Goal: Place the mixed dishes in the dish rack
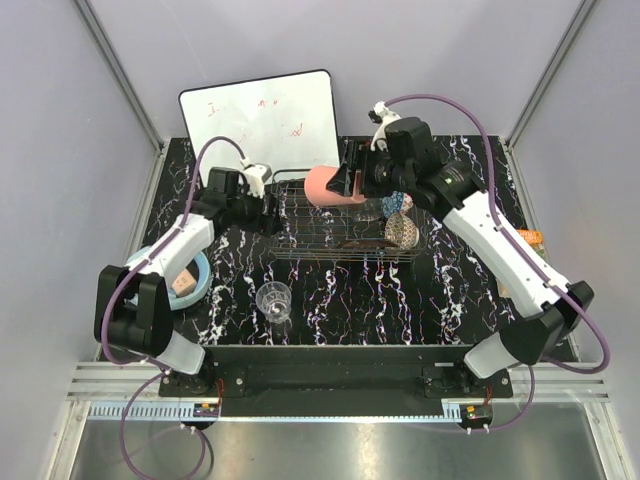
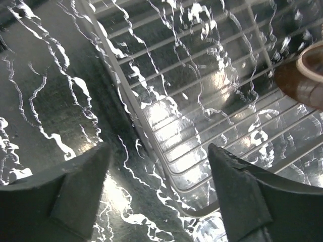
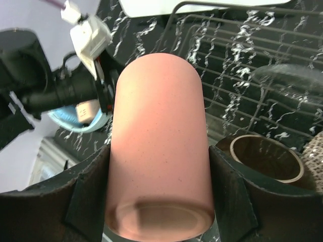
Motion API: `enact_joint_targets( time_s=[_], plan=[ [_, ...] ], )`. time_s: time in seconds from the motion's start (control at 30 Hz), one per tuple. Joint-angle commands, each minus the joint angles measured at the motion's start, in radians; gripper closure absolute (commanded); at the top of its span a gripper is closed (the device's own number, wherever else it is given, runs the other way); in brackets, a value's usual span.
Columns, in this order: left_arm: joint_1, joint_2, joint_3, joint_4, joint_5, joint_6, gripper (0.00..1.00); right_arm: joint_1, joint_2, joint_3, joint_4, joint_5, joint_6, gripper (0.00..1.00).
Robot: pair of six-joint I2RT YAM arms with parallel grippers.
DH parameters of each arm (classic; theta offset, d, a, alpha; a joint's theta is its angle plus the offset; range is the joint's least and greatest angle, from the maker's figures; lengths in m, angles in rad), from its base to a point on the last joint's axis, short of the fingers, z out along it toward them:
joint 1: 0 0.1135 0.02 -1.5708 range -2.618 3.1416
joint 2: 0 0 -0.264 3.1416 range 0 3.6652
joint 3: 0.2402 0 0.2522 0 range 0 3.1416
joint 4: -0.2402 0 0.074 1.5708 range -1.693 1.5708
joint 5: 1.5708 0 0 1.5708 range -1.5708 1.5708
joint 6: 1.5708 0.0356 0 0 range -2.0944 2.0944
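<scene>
My right gripper [image 1: 345, 184] is shut on the pink plastic cup [image 1: 323, 187] and holds it on its side above the back left part of the dark wire dish rack [image 1: 300, 238]. In the right wrist view the cup [image 3: 159, 126] fills the space between the fingers of that gripper [image 3: 158, 154]. My left gripper [image 1: 274, 212] is open and empty at the rack's left edge; its wrist view shows the rack's corner [image 2: 169, 151] between the jaws of the gripper [image 2: 159, 186]. The clear stemmed glass [image 1: 274, 299] stands on the table in front of the rack. A cream-gold patterned bowl [image 1: 401, 232] and a blue patterned bowl [image 1: 396, 204] sit in the rack's right end.
A white whiteboard [image 1: 260, 125] leans at the back. A plain light-blue bowl [image 1: 196, 282] holding a beige block sits at the left. A brown dish with a cream rim [image 3: 265, 159] and a clear glass bowl [image 3: 287, 75] lie in the rack. Grey walls enclose the table.
</scene>
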Motion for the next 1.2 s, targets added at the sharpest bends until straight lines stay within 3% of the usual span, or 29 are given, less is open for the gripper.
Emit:
enact_joint_targets(
  time_s=[0.0, 0.1, 0.23, 0.3, 0.93, 1.1, 1.17],
  plan=[
    [-0.040, 0.013, -0.020, 0.030, -0.098, 0.092, 0.22, -0.001, 0.059, 0.106, -0.061, 0.062, -0.042, 1.00],
    [-0.043, 0.021, -0.034, 0.008, -0.101, 0.103, 0.30, 0.000, 0.091, 0.137, -0.084, 0.077, -0.057, 1.00],
    [-0.053, 0.030, -0.045, -0.021, -0.092, 0.112, 0.55, 0.002, 0.122, 0.160, -0.100, 0.091, -0.077, 1.00],
    [-0.062, 0.027, -0.043, -0.050, -0.072, 0.127, 0.60, 0.000, 0.145, 0.175, -0.107, 0.095, -0.085, 1.00],
    [-0.149, -0.122, -0.181, -0.162, -0.001, 0.222, 0.68, 0.002, 0.344, 0.339, -0.221, 0.085, -0.128, 1.00],
    [-0.149, -0.145, -0.189, -0.182, 0.011, 0.218, 0.67, 0.029, 0.390, 0.355, -0.249, 0.101, -0.160, 1.00],
    [-0.151, -0.154, -0.184, -0.190, 0.014, 0.202, 0.61, 0.048, 0.415, 0.375, -0.278, 0.118, -0.175, 1.00]
  ],
)
